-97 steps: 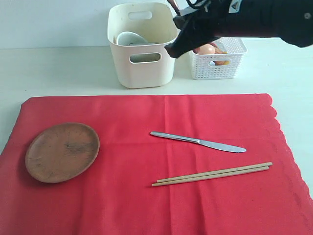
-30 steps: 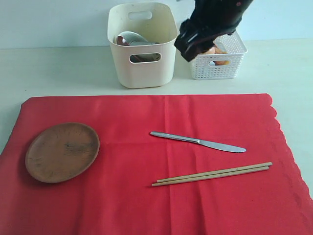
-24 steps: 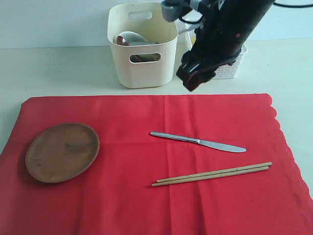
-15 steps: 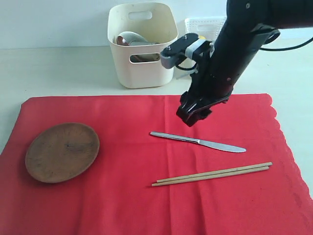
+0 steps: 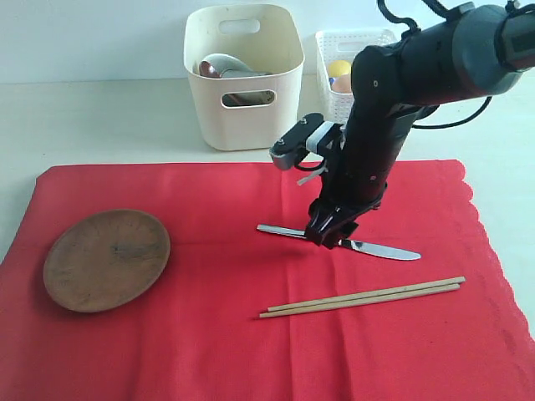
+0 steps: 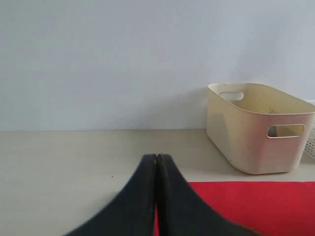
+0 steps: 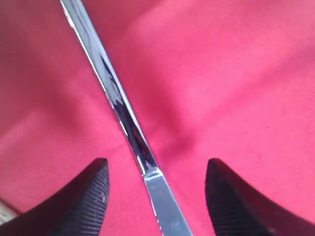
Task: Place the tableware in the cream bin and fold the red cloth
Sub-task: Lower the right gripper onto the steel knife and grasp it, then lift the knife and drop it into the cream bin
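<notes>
The red cloth (image 5: 209,351) lies spread flat on the table. On it are a round wooden plate (image 5: 106,259) at the left, a silver knife (image 5: 380,249) in the middle and a pair of chopsticks (image 5: 361,296) nearer the front. My right gripper (image 5: 330,234) is down over the knife's middle. In the right wrist view it (image 7: 155,164) is open, one finger on each side of the knife (image 7: 125,118), not touching it. The cream bin (image 5: 242,117) behind the cloth holds a white bowl (image 5: 219,65). My left gripper (image 6: 156,157) is shut and empty.
A white lattice basket (image 5: 355,42) with food stands right of the cream bin, behind my right arm. In the left wrist view the cream bin (image 6: 256,130) sits beyond the edge of the red cloth (image 6: 246,206), with bare table to its left.
My right arm has swung from above the bins forward and down onto the cloth, ending with its open fingers astride the knife. Plate, knife and chopsticks have not moved.
</notes>
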Tool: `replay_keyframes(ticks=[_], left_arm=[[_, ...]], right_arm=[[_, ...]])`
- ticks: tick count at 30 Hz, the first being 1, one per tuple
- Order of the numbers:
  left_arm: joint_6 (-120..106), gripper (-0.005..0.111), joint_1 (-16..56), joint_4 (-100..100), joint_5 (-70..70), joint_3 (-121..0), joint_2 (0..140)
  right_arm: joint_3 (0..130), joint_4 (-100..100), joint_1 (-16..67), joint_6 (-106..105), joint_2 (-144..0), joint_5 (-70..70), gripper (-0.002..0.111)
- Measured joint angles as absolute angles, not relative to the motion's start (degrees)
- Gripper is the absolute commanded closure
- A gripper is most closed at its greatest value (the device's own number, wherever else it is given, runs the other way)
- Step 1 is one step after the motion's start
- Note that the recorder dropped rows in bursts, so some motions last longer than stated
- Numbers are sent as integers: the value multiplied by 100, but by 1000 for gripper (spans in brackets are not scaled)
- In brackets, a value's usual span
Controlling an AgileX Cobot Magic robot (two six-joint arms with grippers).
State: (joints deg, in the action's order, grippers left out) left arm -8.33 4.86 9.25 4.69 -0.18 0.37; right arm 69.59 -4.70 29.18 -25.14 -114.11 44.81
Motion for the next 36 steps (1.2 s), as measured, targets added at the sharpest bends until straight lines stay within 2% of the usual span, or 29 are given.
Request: replay_keyframes(ticks=[7,20,36], left_arm=[[-833,105,486,925,469,-18,37],[-833,105,486,925,469,-18,37],[-833,105,486,925,469,-18,37]], right_arm=[[6959,-434,2918,-2725,-11613,4212,64],[6959,-338,2918,-2855,-11713,4138,108],[6959,-288,2918,-2855,-11366,3996,108]])
